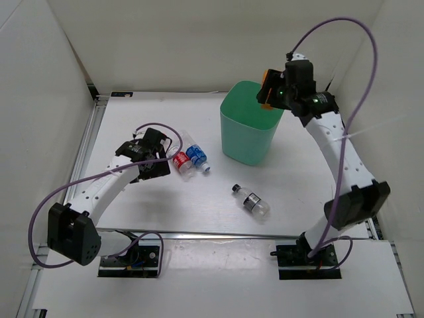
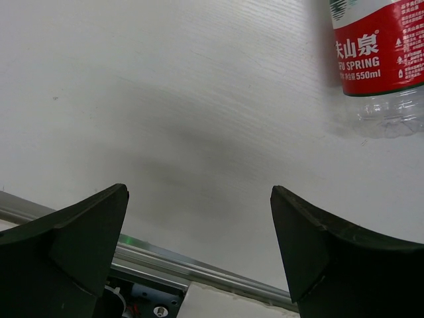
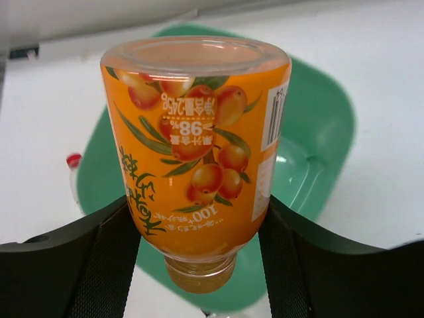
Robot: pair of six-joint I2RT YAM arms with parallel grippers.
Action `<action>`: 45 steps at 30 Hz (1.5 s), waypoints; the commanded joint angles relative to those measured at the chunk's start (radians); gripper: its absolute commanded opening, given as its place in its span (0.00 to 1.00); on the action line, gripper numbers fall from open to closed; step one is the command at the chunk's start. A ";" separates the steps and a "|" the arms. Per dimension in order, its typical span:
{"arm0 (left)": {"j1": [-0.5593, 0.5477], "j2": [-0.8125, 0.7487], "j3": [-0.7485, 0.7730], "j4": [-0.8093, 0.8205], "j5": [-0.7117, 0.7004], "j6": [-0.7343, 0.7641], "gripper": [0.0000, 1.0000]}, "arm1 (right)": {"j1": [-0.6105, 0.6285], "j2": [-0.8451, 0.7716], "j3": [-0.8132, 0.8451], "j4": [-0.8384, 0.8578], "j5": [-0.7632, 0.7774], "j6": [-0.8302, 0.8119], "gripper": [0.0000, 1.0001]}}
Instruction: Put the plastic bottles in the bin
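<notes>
1. While the left arm reaches across the white desk (image 1: 199,218), its end effector (image 2: 199,199) hangs spread wide. The two dark fingers (image 2: 79,245) stand well apart with only bare surface between them.
2. Just to the right of that end effector, the red-label bottle (image 1: 180,163) lies on its side. In the left wrist view its label fills the upper right corner, clear of both fingers.
3. The blue-label bottle (image 1: 197,156) lies on its side just beside the red-label bottle. Whether the two touch cannot be told.
4. Further right and nearer the arm bases, the dark-label bottle (image 1: 252,200) lies alone on the desk. Its black cap points toward the upper left, and it sits well apart from the pair, in front of the bin.
5. The mint-green bin (image 1: 246,142) stands upright toward the far side of the desk with its rounded-square mouth open to the top.
6. Above the bin's far right rim, the right end effector (image 1: 273,94) pinches the orange bottle (image 3: 199,132). The right wrist view shows a finger on either side of the bottle's body near the neck. Its fruit label reads upside down, and the bin's green mouth sits directly behind it.
7. A purple cable (image 1: 361,36) arcs high over the right arm.
</notes>
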 commanded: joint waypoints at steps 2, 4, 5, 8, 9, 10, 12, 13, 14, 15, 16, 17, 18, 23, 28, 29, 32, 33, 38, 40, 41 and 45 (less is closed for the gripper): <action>-0.005 -0.009 0.053 -0.002 -0.024 -0.002 1.00 | -0.003 0.054 0.066 0.029 -0.103 0.004 0.55; -0.005 -0.009 0.053 -0.002 -0.024 -0.002 1.00 | -0.003 0.079 0.106 0.029 -0.114 0.004 0.60; -0.005 0.000 0.053 -0.002 -0.024 -0.002 1.00 | -0.003 0.090 0.115 0.029 -0.114 0.004 0.69; -0.005 0.001 0.063 -0.026 -0.015 -0.013 1.00 | -0.003 0.067 0.116 0.008 -0.091 0.014 0.83; -0.005 0.001 0.063 -0.026 -0.014 -0.022 1.00 | -0.003 0.039 0.116 -0.001 -0.062 0.014 0.83; -0.005 0.001 0.063 -0.037 -0.014 -0.022 1.00 | -0.003 0.024 0.116 -0.015 -0.035 0.023 0.83; -0.005 0.001 0.063 -0.074 -0.048 -0.074 1.00 | -0.003 -0.045 0.088 -0.032 0.015 0.021 0.89; -0.005 0.014 0.076 -0.097 -0.048 -0.094 1.00 | -0.003 -0.066 0.074 -0.032 0.015 0.005 0.89; -0.005 0.014 0.076 -0.097 -0.048 -0.094 1.00 | -0.003 -0.085 0.074 -0.046 0.028 -0.006 0.89; -0.005 0.023 0.067 -0.097 -0.024 -0.094 1.00 | -0.003 -0.125 0.054 -0.070 0.029 -0.028 0.89; -0.005 0.024 0.066 -0.097 -0.015 -0.084 1.00 | -0.003 -0.148 0.037 -0.080 0.029 -0.038 0.89; -0.005 0.024 0.056 -0.088 -0.002 -0.084 1.00 | -0.003 -0.206 0.010 -0.090 0.038 -0.038 0.89; -0.005 0.024 0.047 -0.088 0.007 -0.075 1.00 | -0.003 -0.243 -0.030 -0.101 0.020 -0.047 0.90; -0.005 0.001 0.046 -0.039 0.018 -0.074 1.00 | 0.023 -0.560 -0.563 -0.080 -0.141 -0.145 0.91; -0.005 0.027 0.056 -0.028 0.041 -0.084 1.00 | 0.101 -0.680 -0.760 -0.098 -0.240 -0.283 0.93; -0.005 0.042 0.056 -0.028 0.050 -0.084 1.00 | 0.118 -0.680 -0.782 -0.086 -0.257 -0.314 0.93; -0.005 0.066 0.046 -0.019 0.062 -0.093 1.00 | 0.207 -0.680 -0.860 -0.060 -0.231 -0.406 0.93; -0.005 0.067 0.046 -0.019 0.062 -0.093 1.00 | 0.230 -0.668 -0.877 -0.060 -0.214 -0.423 0.93; -0.005 0.076 0.086 -0.019 0.085 -0.093 1.00 | 0.330 -0.622 -0.964 0.026 -0.220 -0.498 0.93; -0.005 0.076 0.097 -0.029 0.085 -0.093 1.00 | 0.352 -0.579 -1.000 0.049 -0.252 -0.520 0.93; -0.005 0.076 0.097 -0.040 0.085 -0.093 1.00 | 0.353 -0.561 -1.000 0.072 -0.252 -0.520 0.91; -0.005 0.085 0.097 -0.072 0.094 -0.102 1.00 | 0.353 -0.454 -1.021 0.121 -0.270 -0.529 0.90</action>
